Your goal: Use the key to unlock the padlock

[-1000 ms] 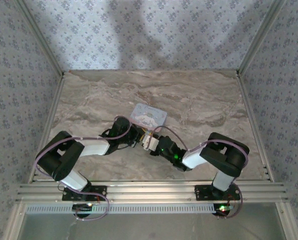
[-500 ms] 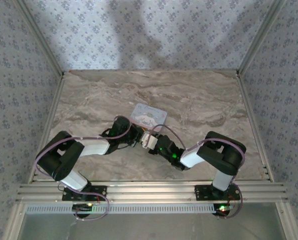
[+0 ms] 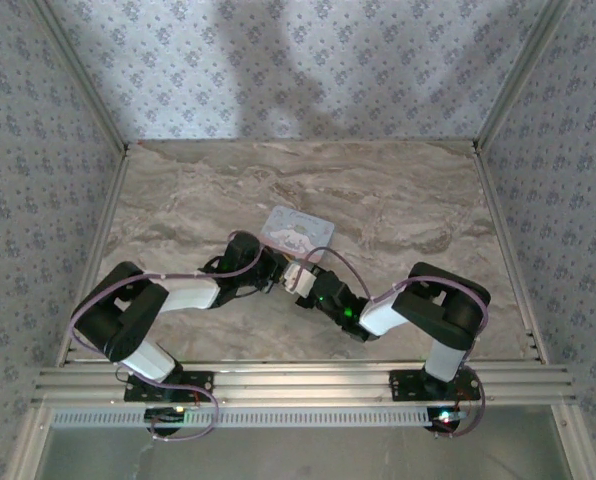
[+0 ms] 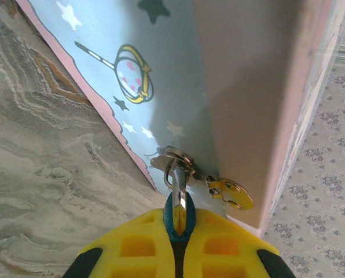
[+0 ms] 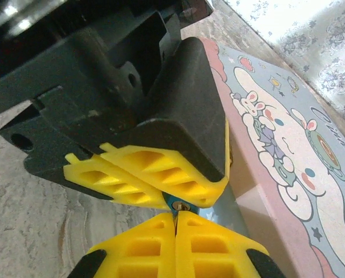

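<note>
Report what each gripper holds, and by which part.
Left gripper pinches the padlock by its body. Right gripper is shut close to it; contents cannot be told.

Marbled tabletop [image 3: 398, 200]; floral-patterned walls [image 3: 298, 60] on three sides; soft shadows.

my pads [image 5: 143, 249]: yellow
padlock [image 4: 171, 219]: teal, silver shackle
tin [image 5: 288, 145]: pale blue, pink rim, cartoon print
table [image 3: 398, 190]: grey-brown marble
walls [image 3: 328, 60]: pale floral

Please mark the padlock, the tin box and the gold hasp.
padlock [image 4: 171, 221]: left wrist view, its teal body.
tin box [image 4: 178, 75]: left wrist view, pale blue printed face.
gold hasp [image 4: 233, 194]: left wrist view, its holed tab.
</note>
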`<state>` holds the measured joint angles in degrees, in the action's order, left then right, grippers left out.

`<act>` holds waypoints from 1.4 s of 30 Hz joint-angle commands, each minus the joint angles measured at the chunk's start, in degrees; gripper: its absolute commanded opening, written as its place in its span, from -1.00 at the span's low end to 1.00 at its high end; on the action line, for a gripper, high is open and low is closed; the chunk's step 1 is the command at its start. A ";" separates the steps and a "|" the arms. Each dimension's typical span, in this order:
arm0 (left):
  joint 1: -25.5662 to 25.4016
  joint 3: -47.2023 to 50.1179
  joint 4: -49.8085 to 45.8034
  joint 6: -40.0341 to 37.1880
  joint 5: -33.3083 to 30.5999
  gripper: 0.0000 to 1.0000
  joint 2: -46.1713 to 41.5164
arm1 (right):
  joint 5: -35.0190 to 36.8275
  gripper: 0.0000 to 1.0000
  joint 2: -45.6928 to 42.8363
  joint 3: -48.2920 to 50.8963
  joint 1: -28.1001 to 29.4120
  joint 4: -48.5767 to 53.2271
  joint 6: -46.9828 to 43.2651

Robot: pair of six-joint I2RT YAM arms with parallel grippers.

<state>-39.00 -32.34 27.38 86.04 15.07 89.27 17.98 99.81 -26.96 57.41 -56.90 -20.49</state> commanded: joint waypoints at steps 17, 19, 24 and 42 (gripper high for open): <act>-0.72 -1.76 1.54 0.07 1.90 -1.00 1.03 | -0.49 -1.00 0.66 -0.74 -0.89 0.50 22.96; -0.74 -1.82 1.32 -0.25 1.68 -0.97 0.99 | -0.44 -1.00 0.50 -0.50 -1.09 0.61 23.25; -0.77 -2.29 -0.27 -1.74 1.30 -0.73 0.50 | -1.14 -1.00 0.51 -0.29 -1.26 0.96 24.23; 7.51 -5.28 -23.91 -17.03 0.85 0.01 -15.78 | -1.28 -1.00 0.79 -0.72 -1.28 2.03 25.13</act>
<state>-33.61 -34.92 12.40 75.22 15.25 76.95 16.25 99.81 -26.94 56.47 -55.46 3.27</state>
